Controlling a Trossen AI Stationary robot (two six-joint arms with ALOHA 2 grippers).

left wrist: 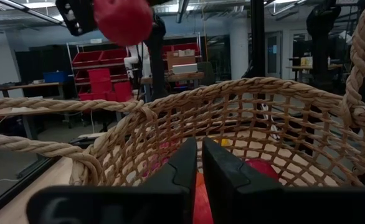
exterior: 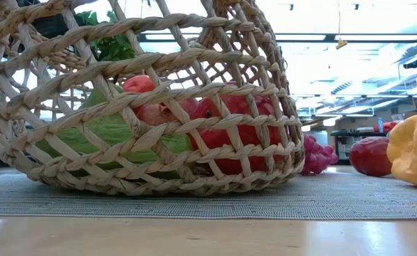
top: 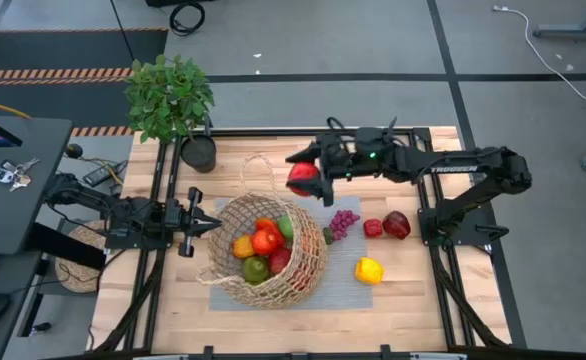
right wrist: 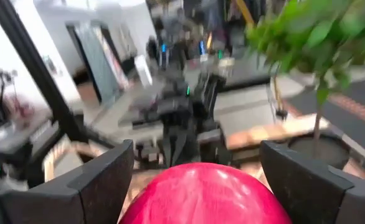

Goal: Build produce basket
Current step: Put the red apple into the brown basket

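Note:
The tan wicker basket (top: pixel 263 250) lies on a grey mat (top: pixel 373 295) at the table's middle, its bottom on the mat (exterior: pixel 151 186). It holds red, orange, yellow and green produce (top: pixel 263 245). My left gripper (top: pixel 211 228) is shut at the basket's left rim. My right gripper (top: pixel 305 180) is shut on a round red fruit (top: pixel 301 174), up in the air beyond the basket's far rim. The fruit also shows in the left wrist view (left wrist: pixel 123 18). Purple grapes (top: pixel 344 222), two red pieces (top: pixel 397 224) and a yellow pepper (top: pixel 369 270) lie right of the basket. My left gripper meets the basket at its left rim (top: pixel 220 232), coming level from the table's left. Its fingers (left wrist: pixel 182 168) stand almost together over the near rim and hide the strand between them. My right gripper pinches the red fruit's two sides (right wrist: pixel 139 202) between its two fingers (right wrist: pixel 101 180). It reaches in level from the table's right. The fruit is lifted clear of the table.
A potted leafy plant (top: pixel 170 95) stands at the table's far left corner. A flat woven disc (top: pixel 78 255) lies off the table's left side. The basket's looped handle (top: pixel 258 165) sticks out toward the far edge. Bare wood shows along the near edge (top: pixel 303 325).

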